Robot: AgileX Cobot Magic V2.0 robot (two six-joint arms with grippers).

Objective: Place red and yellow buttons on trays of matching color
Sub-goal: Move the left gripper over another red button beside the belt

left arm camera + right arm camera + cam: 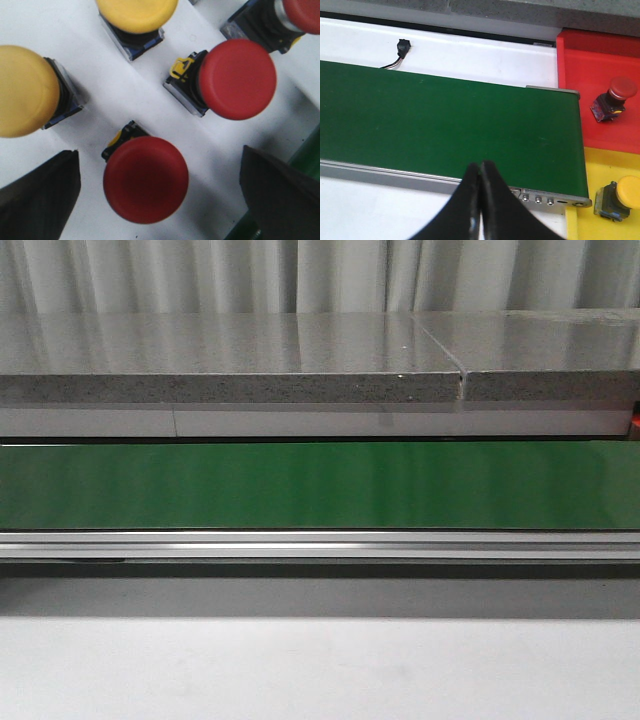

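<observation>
- The left gripper (155, 200) stands wide, its two dark fingers (40, 195) apart on either side of a red button (146, 179) that sits upright on a white surface (125, 95); neither finger appears to touch it, so the pick looks lined up but not made.
- The right gripper (480, 200) has its fingertips pressed together with nothing between them, poised over the near edge of the green conveyor belt (445, 130).
- Just beyond the framed button in the left wrist view lie a second red button (237, 79), a large yellow button (25, 91), another yellow one (136, 12) and part of a third red one (302, 12). I judge these unsorted stock, so much of the work remains.
- Past the belt's end in the right wrist view, the yellow tray (600, 190) holds one yellow button (620, 197), and the red tray (597, 90) beyond it holds one red button (615, 97). So one of each colour seems correctly placed.
- The front view shows only the bare belt (320, 485) and a grey stone ledge (230, 360) behind it, with no arms or buttons.
- No brand, label or legible writing shows; the buttons' bases carry small yellow and blue parts but nothing readable.
</observation>
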